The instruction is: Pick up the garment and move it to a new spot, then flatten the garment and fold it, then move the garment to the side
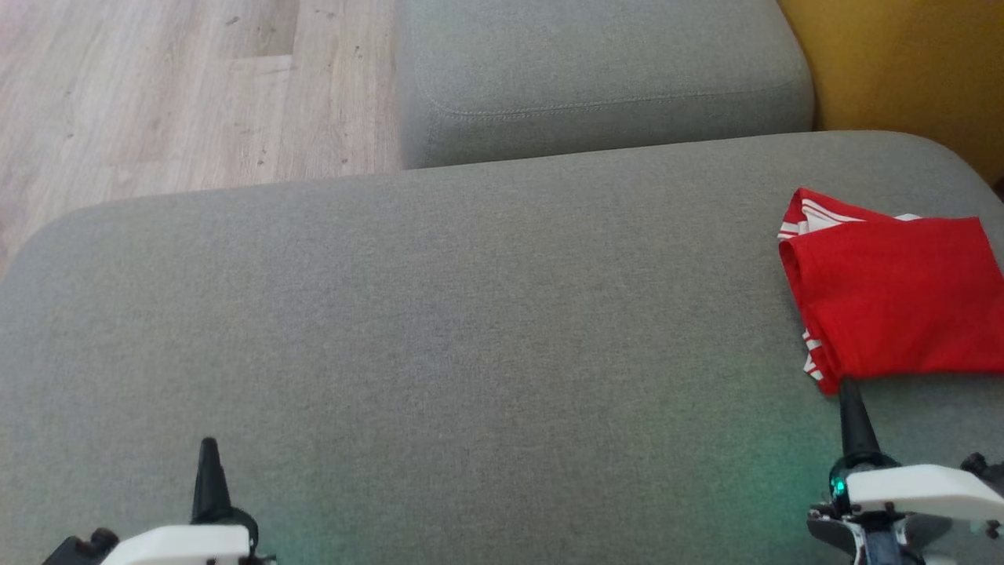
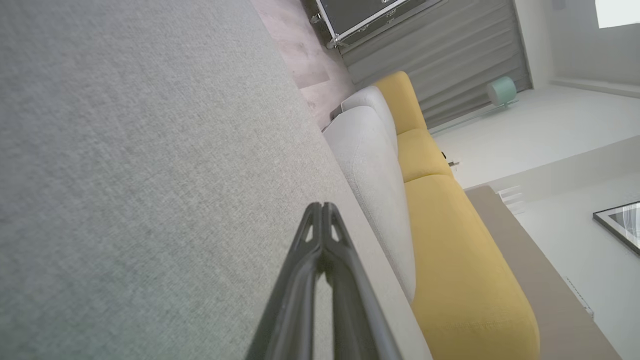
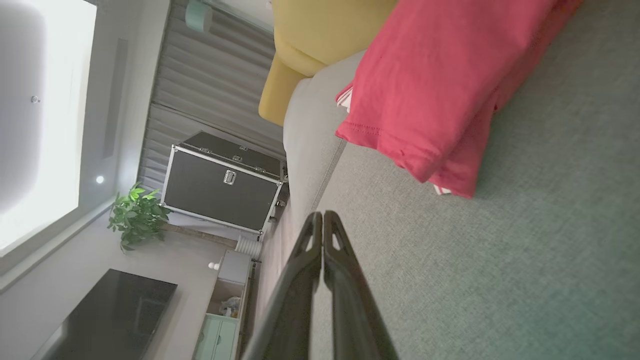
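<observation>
Over on the right side of the broad grey fabric seat cushion (image 1: pixel 471 314) lies the folded red cloth garment with white stripes (image 1: pixel 894 306), flat on the upholstery, its stacked layers and stitched hem plain to see in the right wrist view (image 3: pixel 440 75). Look at the right gripper (image 1: pixel 847 384): it points at the garment's near corner with its 2 dark fingers pressed tight together and nothing between them. From the head view the tip seems to meet the red hem, but the right wrist view (image 3: pixel 322 215) shows bare grey fabric between tip and cloth. Down at the lower left, the left gripper (image 1: pixel 209 446) hangs over open cushion, well apart from the garment, its fingers likewise clamped together on nothing (image 2: pixel 321 206). Beyond the seat sits a second grey upholstered block (image 1: pixel 604 71), with a mustard-yellow cushion (image 1: pixel 910 63) to its right and pale wood-plank floor (image 1: pixel 157 86) to its left.
</observation>
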`<state>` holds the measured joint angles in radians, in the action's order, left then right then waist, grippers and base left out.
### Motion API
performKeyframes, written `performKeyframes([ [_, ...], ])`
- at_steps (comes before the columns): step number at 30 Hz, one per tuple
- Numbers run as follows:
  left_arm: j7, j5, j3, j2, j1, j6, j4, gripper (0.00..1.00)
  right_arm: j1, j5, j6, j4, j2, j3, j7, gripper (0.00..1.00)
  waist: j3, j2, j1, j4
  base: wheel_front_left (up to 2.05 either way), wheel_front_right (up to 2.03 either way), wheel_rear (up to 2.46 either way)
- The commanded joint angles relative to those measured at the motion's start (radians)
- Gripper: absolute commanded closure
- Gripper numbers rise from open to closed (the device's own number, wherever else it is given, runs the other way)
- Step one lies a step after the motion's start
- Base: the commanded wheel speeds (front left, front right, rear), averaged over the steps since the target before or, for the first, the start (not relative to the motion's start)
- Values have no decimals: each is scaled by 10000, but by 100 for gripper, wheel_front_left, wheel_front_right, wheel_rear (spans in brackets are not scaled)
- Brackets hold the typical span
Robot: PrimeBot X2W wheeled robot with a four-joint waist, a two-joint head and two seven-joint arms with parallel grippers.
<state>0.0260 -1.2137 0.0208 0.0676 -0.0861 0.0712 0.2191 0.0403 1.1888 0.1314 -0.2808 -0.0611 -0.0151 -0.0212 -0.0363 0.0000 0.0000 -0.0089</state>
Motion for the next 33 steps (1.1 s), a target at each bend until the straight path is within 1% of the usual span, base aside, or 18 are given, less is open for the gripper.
performKeyframes([
  [1,-51,-279,-364,138,620,66,-248,100,-558,327,-5,367,-174,67,56,100,14,0,1,4,0,0,0],
  [33,-1012,-3989,-921,105,1819,557,208,100,-1389,4192,-7,380,-141,-596,999,100,368,0,0,83,0,0,0],
])
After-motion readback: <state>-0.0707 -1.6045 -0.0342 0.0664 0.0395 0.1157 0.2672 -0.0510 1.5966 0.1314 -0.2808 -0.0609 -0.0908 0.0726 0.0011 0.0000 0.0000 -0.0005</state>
